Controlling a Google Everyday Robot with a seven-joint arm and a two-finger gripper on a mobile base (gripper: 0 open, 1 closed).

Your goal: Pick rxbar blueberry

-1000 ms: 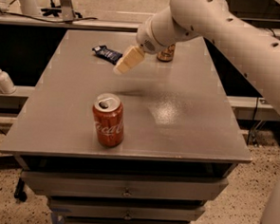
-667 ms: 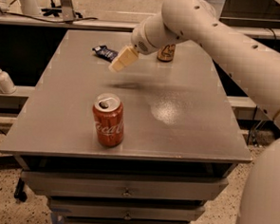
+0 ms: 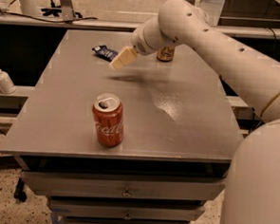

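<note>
Rxbar blueberry (image 3: 104, 52) flat on the grey tabletop (image 3: 187, 117), toward 11 o'clock of its surface, close to the far edge. Dark blue wrapper with pale lettering, long side slanted. Lying free, not held.

End effector (image 3: 120, 60) just beside the bar, at about 4 o'clock from it, raised a little above the tabletop, with a blurred shadow on the surface at its own 4 o'clock. Pale tan, wedge-shaped, tip aimed down and toward 8 o'clock. Cannot tell how far open. Seemingly apart from the bar, though the gap too small to judge for certain.

White arm (image 3: 220, 47) stretched in from 3 o'clock, thick and jointed, passing above the far right part of the tabletop, its bulk filling the lower right of the view.

Gold can (image 3: 166, 53) upright at about 12 to 1 o'clock, at the far edge, partly hidden behind the arm. Red cola can (image 3: 108, 120) upright at about 7 o'clock, near the front edge, tab end up, well apart from both the bar and the end effector.

Below the tabletop, drawers (image 3: 125, 189) with small pulls. Off the tabletop at 9 o'clock, white pump bottle (image 3: 2, 78) on a lower ledge.
</note>
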